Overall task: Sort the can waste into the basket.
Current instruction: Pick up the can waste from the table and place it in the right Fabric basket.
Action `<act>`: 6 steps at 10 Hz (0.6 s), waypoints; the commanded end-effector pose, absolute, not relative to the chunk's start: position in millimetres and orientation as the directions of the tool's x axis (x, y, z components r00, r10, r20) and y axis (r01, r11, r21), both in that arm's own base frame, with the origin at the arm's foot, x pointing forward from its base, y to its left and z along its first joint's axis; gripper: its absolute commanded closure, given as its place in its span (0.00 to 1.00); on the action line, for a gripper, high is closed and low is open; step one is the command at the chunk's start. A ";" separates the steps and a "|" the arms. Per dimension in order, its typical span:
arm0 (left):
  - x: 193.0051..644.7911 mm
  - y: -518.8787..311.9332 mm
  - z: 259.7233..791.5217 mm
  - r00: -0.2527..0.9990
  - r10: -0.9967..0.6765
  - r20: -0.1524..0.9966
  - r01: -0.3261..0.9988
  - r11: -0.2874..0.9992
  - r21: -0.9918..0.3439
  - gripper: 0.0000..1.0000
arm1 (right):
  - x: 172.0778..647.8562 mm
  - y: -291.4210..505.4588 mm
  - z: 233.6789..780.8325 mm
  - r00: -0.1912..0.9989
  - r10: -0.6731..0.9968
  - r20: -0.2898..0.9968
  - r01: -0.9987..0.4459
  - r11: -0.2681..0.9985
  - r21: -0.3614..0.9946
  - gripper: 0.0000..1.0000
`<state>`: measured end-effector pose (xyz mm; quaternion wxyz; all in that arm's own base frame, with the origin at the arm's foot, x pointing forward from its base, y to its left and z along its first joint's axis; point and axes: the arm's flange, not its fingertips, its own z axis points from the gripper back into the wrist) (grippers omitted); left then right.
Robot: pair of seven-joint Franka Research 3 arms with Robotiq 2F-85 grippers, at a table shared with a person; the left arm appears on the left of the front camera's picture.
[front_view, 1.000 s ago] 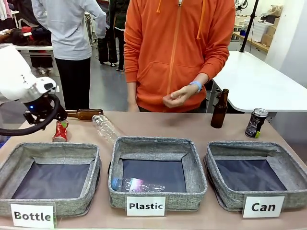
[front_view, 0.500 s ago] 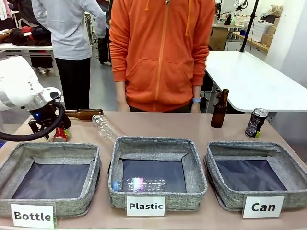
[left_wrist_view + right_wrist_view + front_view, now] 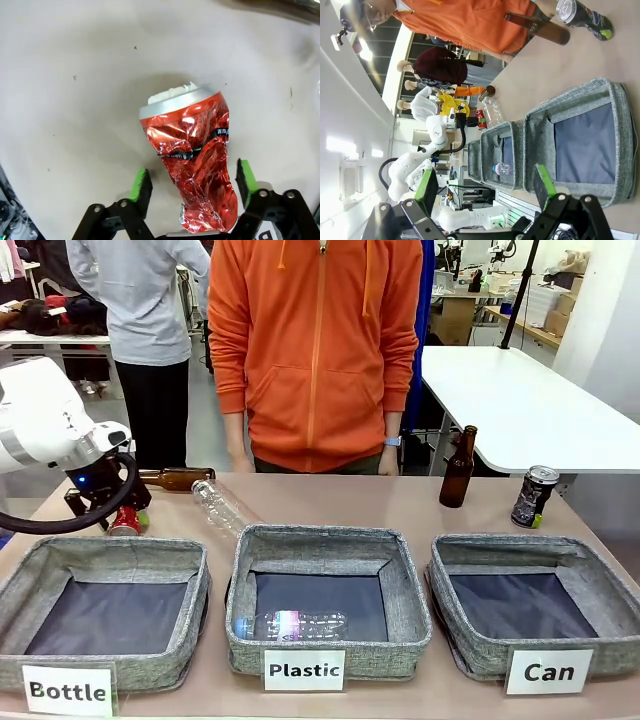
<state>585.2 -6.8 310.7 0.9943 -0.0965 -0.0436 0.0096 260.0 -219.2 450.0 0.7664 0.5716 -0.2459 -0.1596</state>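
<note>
1. No can is sorted yet! The grey woven basket labelled "Can" [image 3: 470,640], at the tabletop's near right corner, holds no can.
2. The left gripper [image 3: 192,170] is down at the far left corner, its pads spread either side of the crushed shiny red can [image 3: 190,130] and not pressing it.
3. The dark silver-topped can [image 3: 534,496] stands at the far right edge. The right gripper [image 3: 485,180] is spread and holds nothing.
4. My read: the red can's trip crosses the grey "Bottle" basket [image 3: 190,610] and the grey "Plastic" basket [image 3: 400,620]. A lying brown glass bottle [image 3: 175,478] and a clear plastic bottle [image 3: 220,505] crowd it.

A crushed red can [image 3: 200,165] gleamed in glossy, creased metal on the smooth matt tabletop [image 3: 75,75]; the Can basket [image 3: 520,548] was coarse grey woven cloth, darkly lined.
</note>
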 end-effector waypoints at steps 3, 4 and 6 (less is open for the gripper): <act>588.2 -10.0 312.3 0.992 0.050 0.115 -0.027 0.981 -0.192 1.00 | 261.2 -220.6 450.9 0.821 -0.527 0.221 -0.069 0.293 0.954 0.00; 588.3 -9.7 313.4 0.992 0.049 0.117 -0.026 0.981 -0.194 1.00 | 261.2 -220.6 450.9 0.821 -0.527 0.221 -0.069 0.293 0.954 0.00; 588.0 -10.3 314.2 0.991 0.048 0.121 -0.024 0.981 -0.192 1.00 | 261.2 -220.6 450.9 0.821 -0.527 0.221 -0.069 0.293 0.954 0.00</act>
